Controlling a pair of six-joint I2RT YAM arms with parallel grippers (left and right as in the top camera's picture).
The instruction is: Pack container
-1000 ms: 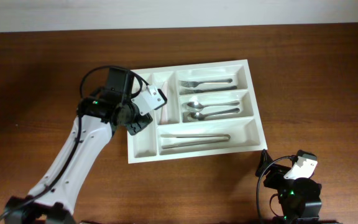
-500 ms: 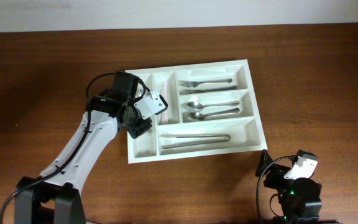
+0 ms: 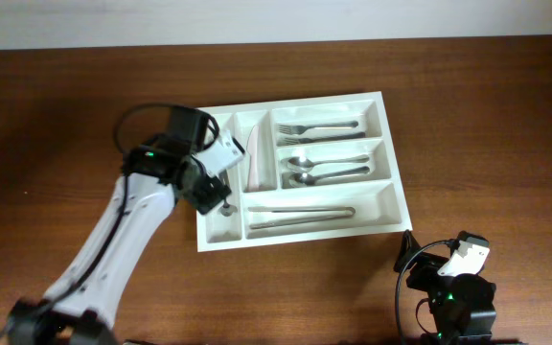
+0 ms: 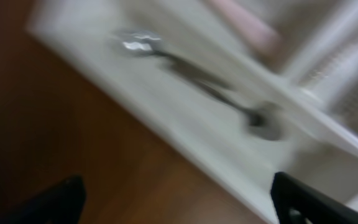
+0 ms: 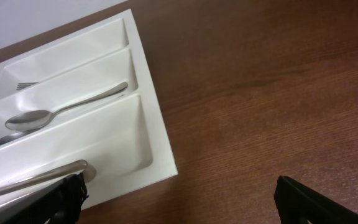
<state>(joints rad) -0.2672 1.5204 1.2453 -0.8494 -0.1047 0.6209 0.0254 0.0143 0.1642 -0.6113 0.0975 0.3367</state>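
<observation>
The container [image 3: 393, 163], a white compartmented tray, lies mid-table. My left gripper [image 3: 217, 195] hangs open over its leftmost narrow compartment. The left wrist view is blurred. In it a small metal spoon [image 4: 191, 71] lies loose in that compartment, clear of the gripper [image 4: 179, 208], whose dark fingertips [image 4: 58, 199] show only in the bottom corners. My right gripper [image 3: 448, 273] rests open near the table's front edge, right of the tray. Beyond its fingers [image 5: 306, 202] are the tray on the left and bare wood on the right.
Forks [image 3: 319, 127] fill the top right compartment, spoons [image 3: 324, 170] the middle one, and long utensils [image 3: 300, 216] the front one. A pale pinkish piece [image 3: 255, 158] lies in the second narrow compartment. Brown tabletop [image 3: 496, 125] surrounds the tray.
My left gripper has gone from shut to wide open, and the small spoon now lies in the leftmost compartment. The left wrist shifted slightly. The right arm has not moved.
</observation>
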